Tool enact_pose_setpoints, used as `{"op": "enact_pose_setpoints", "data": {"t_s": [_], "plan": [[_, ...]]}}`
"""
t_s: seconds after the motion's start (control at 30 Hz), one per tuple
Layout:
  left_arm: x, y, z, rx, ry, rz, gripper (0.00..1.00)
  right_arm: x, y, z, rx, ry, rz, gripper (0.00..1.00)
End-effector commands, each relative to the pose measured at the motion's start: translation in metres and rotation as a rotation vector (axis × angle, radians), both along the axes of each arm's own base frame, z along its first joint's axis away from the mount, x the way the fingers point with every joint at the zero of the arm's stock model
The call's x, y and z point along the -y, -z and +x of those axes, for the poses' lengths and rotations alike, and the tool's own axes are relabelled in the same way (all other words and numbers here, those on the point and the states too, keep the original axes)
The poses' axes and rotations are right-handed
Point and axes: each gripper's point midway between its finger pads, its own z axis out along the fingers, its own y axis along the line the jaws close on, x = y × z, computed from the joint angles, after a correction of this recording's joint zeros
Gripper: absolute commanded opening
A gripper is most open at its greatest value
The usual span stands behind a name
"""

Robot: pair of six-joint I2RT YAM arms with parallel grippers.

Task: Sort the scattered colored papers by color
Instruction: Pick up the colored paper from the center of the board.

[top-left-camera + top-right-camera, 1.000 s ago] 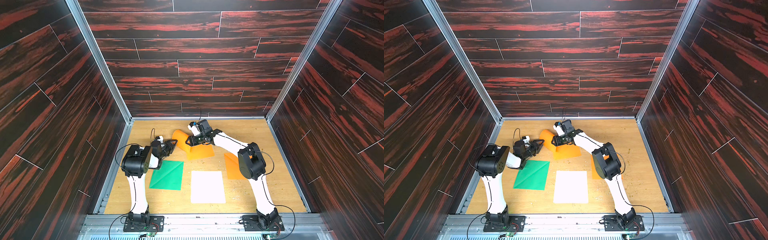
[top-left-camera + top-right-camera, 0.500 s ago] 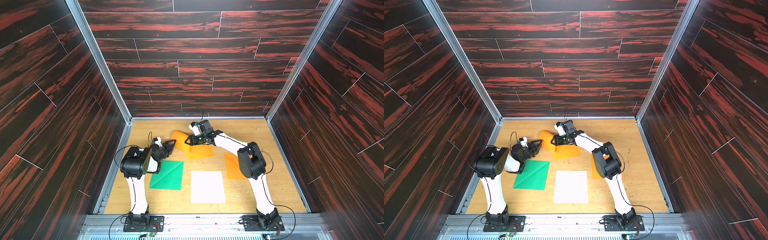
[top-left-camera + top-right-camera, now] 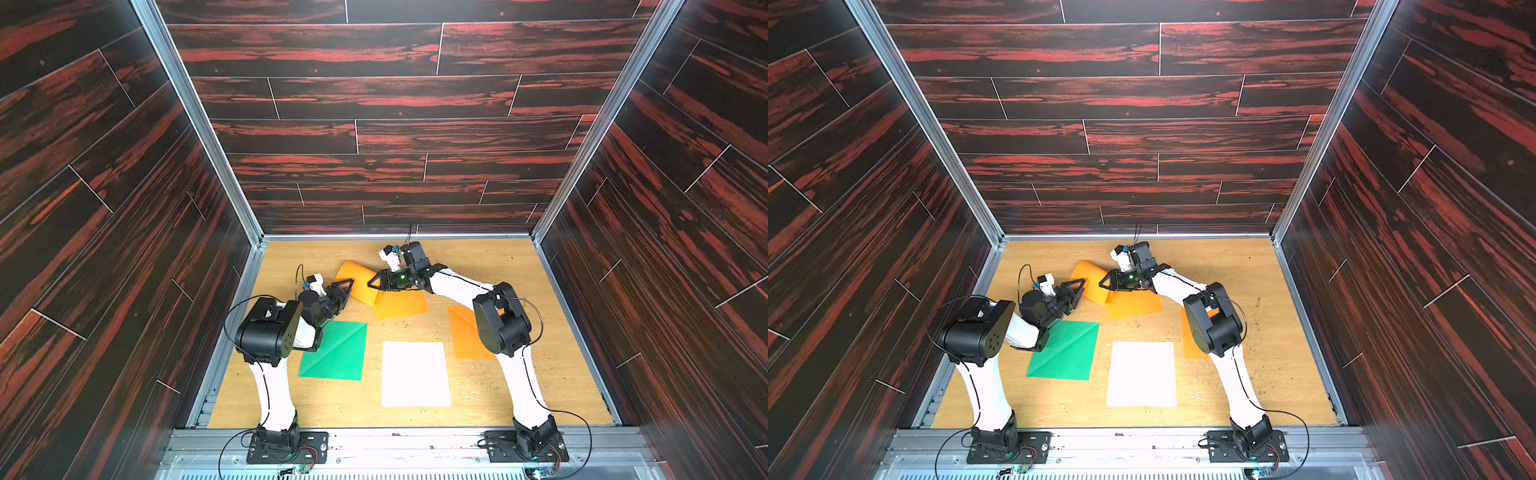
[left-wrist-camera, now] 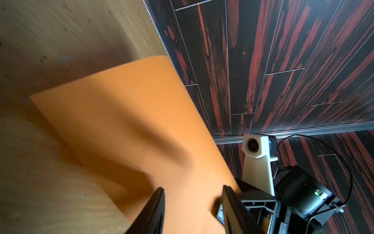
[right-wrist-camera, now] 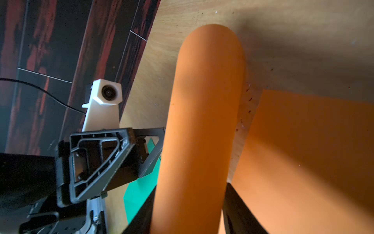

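Two grippers meet at one curled orange sheet (image 3: 356,279), which arches up from the far middle of the bench (image 3: 498,266). The right gripper (image 3: 371,284) has hold of it. In the right wrist view the curled orange sheet (image 5: 202,121) fills the gap between jaws about half apart, and its long axis runs straight away from them. The left gripper (image 3: 350,286) faces the curl from the side, across that axis. Its jaws are also about half apart and grip nothing, and the left wrist view shows the sheet's broad face just beyond its tips. Both arms are equally near, so a handover would depend on the left jaws straddling an edge. A flat orange sheet (image 3: 401,305) lies just beside the curl. A third orange sheet (image 3: 463,332), a green sheet (image 3: 336,351) and a white sheet (image 3: 415,374) lie nearer the bases.
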Motion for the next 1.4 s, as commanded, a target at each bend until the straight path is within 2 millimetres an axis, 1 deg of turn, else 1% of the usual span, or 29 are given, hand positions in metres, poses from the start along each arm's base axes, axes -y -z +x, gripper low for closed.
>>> {"op": "enact_pose_setpoints", "data": {"t_s": [0.0, 0.1, 0.23, 0.3, 0.5, 0.67, 0.83, 0.97, 1.13, 1.27, 1.37], "plan": [[0.001, -0.013, -0.001, 0.037, 0.001, 0.009, 0.5, -0.002, 0.009, 0.0, -0.045, -0.012, 0.04, 0.5], [0.0, -0.014, -0.007, 0.026, -0.003, 0.017, 0.5, -0.001, 0.011, 0.002, -0.053, -0.006, 0.046, 0.5], [0.007, -0.01, -0.015, 0.006, 0.014, 0.03, 0.5, -0.002, 0.013, 0.002, -0.07, -0.011, 0.066, 0.49], [0.01, -0.008, -0.017, 0.003, 0.018, 0.031, 0.5, -0.003, 0.013, 0.002, -0.075, -0.014, 0.074, 0.5], [0.016, -0.012, -0.018, 0.017, 0.027, 0.01, 0.5, -0.004, 0.014, 0.003, -0.089, -0.017, 0.09, 0.5], [0.016, -0.005, -0.021, -0.005, 0.024, 0.033, 0.5, -0.004, 0.014, 0.004, -0.093, -0.017, 0.1, 0.5], [0.014, -0.008, -0.026, 0.005, 0.012, 0.029, 0.5, -0.002, 0.013, 0.007, -0.093, -0.012, 0.104, 0.5], [0.011, -0.007, -0.031, 0.0, 0.003, 0.046, 0.5, -0.001, 0.014, 0.007, -0.1, -0.016, 0.109, 0.5], [0.01, -0.007, -0.032, 0.002, -0.003, 0.05, 0.5, -0.001, 0.013, 0.005, -0.102, -0.018, 0.112, 0.5], [0.012, -0.006, -0.027, 0.002, 0.005, 0.042, 0.5, -0.001, 0.01, 0.004, -0.104, -0.022, 0.123, 0.51], [0.011, -0.004, -0.025, 0.0, 0.001, 0.048, 0.5, -0.003, 0.003, 0.002, -0.103, -0.032, 0.141, 0.51]]}}
